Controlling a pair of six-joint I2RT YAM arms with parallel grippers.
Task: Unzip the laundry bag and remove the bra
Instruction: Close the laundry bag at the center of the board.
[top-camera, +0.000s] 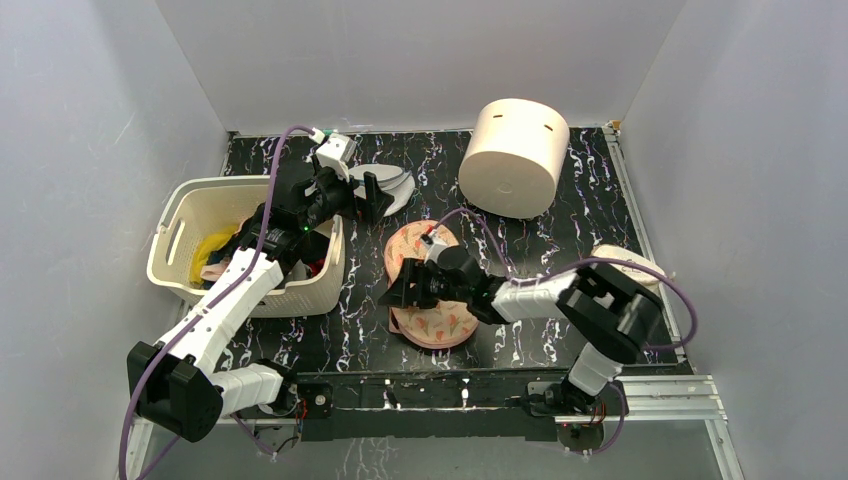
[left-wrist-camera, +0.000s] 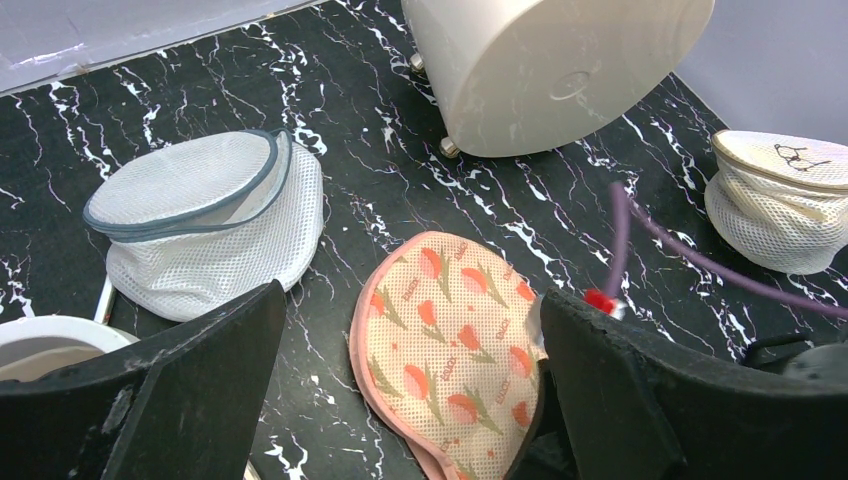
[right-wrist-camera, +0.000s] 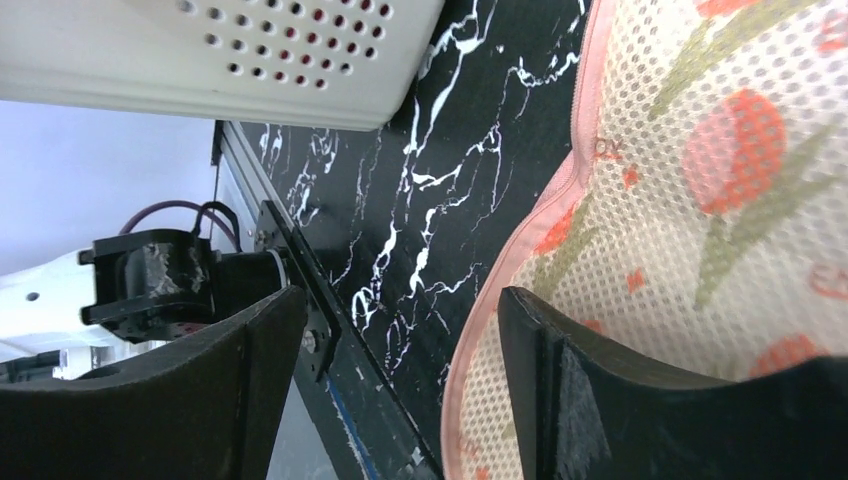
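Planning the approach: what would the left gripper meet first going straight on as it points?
Probably the laundry bag, lying ahead of the open left gripper; depth is unclear.

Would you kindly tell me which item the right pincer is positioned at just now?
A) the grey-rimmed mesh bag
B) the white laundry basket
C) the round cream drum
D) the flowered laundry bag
D: in the right wrist view the open right pincer sits at the pink rim of the flowered laundry bag, with one finger overlapping its mesh.
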